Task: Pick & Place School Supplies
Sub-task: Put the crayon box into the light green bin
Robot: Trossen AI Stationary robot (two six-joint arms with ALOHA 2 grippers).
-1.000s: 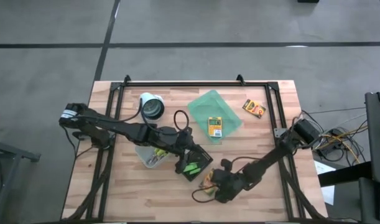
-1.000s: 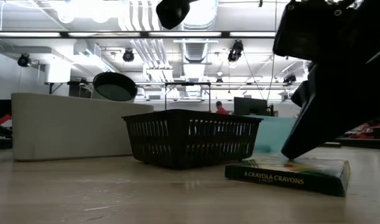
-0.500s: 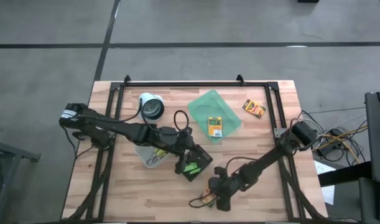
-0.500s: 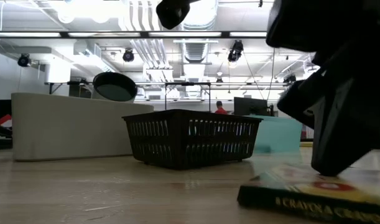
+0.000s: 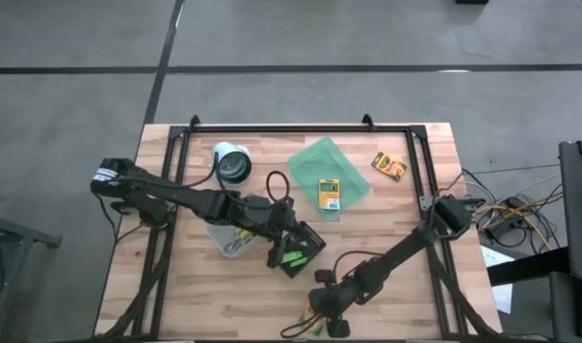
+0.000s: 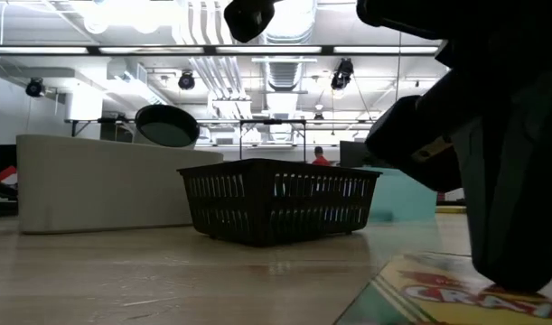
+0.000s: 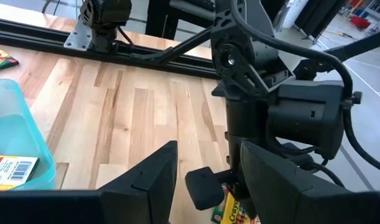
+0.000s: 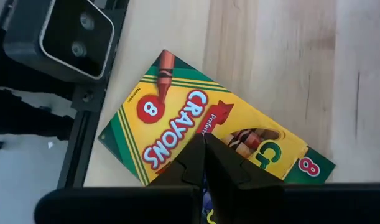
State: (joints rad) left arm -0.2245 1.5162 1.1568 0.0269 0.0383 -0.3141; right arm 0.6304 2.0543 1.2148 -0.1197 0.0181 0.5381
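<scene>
A yellow-and-green crayon box (image 8: 202, 134) lies flat near the table's near edge (image 5: 314, 324), with my right gripper (image 8: 205, 142) shut and standing on its face. My left gripper (image 5: 283, 250) hangs open above the black basket (image 5: 305, 243), which holds bright green sticks (image 5: 292, 257); nothing is between its fingers. A second crayon box (image 5: 329, 193) rests flat on the translucent green tray (image 5: 314, 157). A third (image 5: 390, 167) lies flat on the table at the far right. The clear bin (image 5: 229, 238) holds yellow-green-handled tools. My right gripper presses its shut fingertips (image 8: 196, 155) down on the box's printed top face (image 8: 177, 127), about its middle. The fingers slant down from the table's far right. The box lies flat on the table, its long side skewed to the table's edge.
A white cup (image 5: 233, 162) stands at the far left. A black frame rail (image 8: 84, 124) and a dark camera housing (image 8: 59, 37) sit right beside the box at the near edge. Bare wood (image 5: 205, 295) lies near left.
My right gripper has moved toward the table's near edge, rolling its wrist as it went, and has stayed shut. The crayon box under it has slid flat along the table toward that edge and has turned a little.
</scene>
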